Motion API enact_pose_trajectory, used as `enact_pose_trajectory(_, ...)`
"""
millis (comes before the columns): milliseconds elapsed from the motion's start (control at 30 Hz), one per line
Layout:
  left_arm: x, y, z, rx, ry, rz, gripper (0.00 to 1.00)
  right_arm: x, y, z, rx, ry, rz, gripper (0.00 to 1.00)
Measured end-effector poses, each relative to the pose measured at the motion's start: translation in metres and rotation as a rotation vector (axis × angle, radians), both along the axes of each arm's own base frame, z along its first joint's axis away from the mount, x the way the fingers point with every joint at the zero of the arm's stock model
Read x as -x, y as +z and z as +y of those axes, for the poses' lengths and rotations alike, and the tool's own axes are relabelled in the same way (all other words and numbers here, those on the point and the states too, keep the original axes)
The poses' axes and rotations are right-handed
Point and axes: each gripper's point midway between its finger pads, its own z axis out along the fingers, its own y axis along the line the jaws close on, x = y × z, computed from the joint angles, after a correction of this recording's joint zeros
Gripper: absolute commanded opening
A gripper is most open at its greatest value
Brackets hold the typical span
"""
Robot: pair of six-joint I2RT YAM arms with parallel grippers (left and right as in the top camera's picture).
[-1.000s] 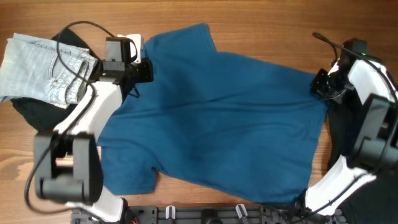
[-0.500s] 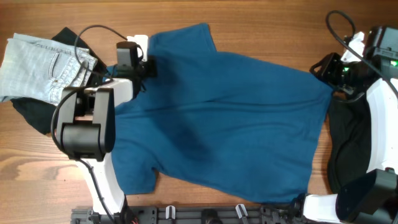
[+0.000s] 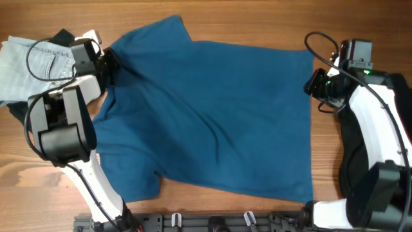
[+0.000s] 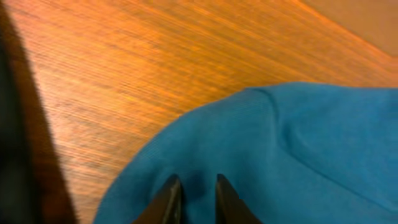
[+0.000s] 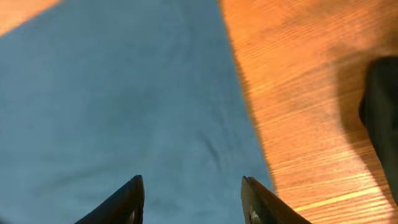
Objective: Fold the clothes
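The deep-blue short-sleeved shirt [image 3: 212, 116] lies spread across the table's middle. My left gripper [image 3: 111, 64] is at its upper left corner, and the left wrist view shows the jaws [image 4: 194, 186] shut on a fold of the blue fabric [image 4: 298, 143]. My right gripper [image 3: 317, 84] is at the shirt's upper right edge. In the right wrist view its jaws [image 5: 191, 190] are partly open over the blue fabric [image 5: 124, 93], holding nothing. Pale-blue jeans [image 3: 26, 64] lie at the far left on a black garment [image 3: 61, 37].
Another black garment [image 3: 360, 161] lies at the right, partly under my right arm, and shows in the right wrist view [image 5: 382, 99]. Cables loop by both arms. Bare wood [image 3: 257, 19] runs along the far edge. A dark rack [image 3: 212, 222] lines the near edge.
Both grippers have moved left and the shirt has shifted left with them. Its upper left corner now lies by the jeans, and its right edge hangs straighter.
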Motion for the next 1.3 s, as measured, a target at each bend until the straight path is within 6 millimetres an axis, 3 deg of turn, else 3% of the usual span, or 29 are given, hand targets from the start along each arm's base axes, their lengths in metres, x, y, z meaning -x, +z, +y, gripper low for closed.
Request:
enact_pose_trajectory(100, -0.003, 0.012, -0.01, 0.016, -0.021, -0.013, 0.49, 0.002, -0.023, 0.0, -0.002, 0.011, 0.065, 0.46)
enact_pose_trajectory(167, -0.001, 0.032, -0.014, 0.024, -0.026, -0.024, 0.52, 0.008, -0.044, 0.001, -0.01, 0.023, 0.136, 0.26)
enact_pose_trajectory(200, 0.001, 0.048, -0.014, 0.024, -0.027, -0.037, 0.52, 0.009, -0.051, 0.001, -0.012, 0.03, 0.157, 0.2)
enact_pose_trajectory(267, 0.006, 0.09, -0.016, 0.016, -0.028, -0.077, 0.53, 0.006, -0.067, 0.0, -0.013, 0.034, 0.177, 0.04)
enact_pose_trajectory(433, 0.047, 0.19, -0.024, 0.006, -0.031, -0.134, 0.54, -0.019, -0.102, -0.003, -0.01, 0.028, 0.148, 0.04)
enact_pose_trajectory(567, 0.076, 0.222, -0.03, 0.005, -0.036, -0.129, 0.57, -0.031, -0.109, -0.013, 0.005, -0.049, 0.14, 0.04)
enact_pose_trajectory(700, 0.105, 0.227, -0.035, 0.004, -0.047, -0.062, 0.61, -0.05, -0.109, -0.034, -0.001, -0.153, 0.078, 0.04)
enact_pose_trajectory(800, 0.122, 0.219, -0.038, 0.013, -0.051, 0.008, 0.63, -0.064, -0.107, -0.067, -0.004, -0.205, 0.011, 0.06)
enact_pose_trajectory(833, 0.127, 0.215, -0.039, 0.016, -0.052, 0.031, 0.63, -0.067, -0.106, -0.074, -0.01, -0.2, 0.0, 0.1)
enact_pose_trajectory(900, 0.136, 0.205, -0.04, 0.023, -0.049, 0.088, 0.65, -0.069, -0.105, -0.087, -0.026, -0.182, -0.016, 0.28)
enact_pose_trajectory(967, 0.146, 0.195, -0.04, 0.025, -0.044, 0.144, 0.67, -0.071, -0.102, -0.088, -0.064, -0.122, -0.024, 0.38)
enact_pose_trajectory(1167, 0.17, 0.176, -0.039, 0.026, -0.026, 0.272, 0.68, -0.065, -0.092, -0.071, -0.131, -0.012, -0.019, 0.49)
enact_pose_trajectory(1233, 0.184, 0.166, -0.038, 0.019, -0.014, 0.341, 0.68, -0.062, -0.078, -0.064, -0.155, 0.009, -0.034, 0.51)
enact_pose_trajectory(1300, 0.202, 0.156, -0.036, 0.014, 0.001, 0.429, 0.68, -0.058, -0.051, -0.058, -0.166, 0.027, -0.069, 0.54)
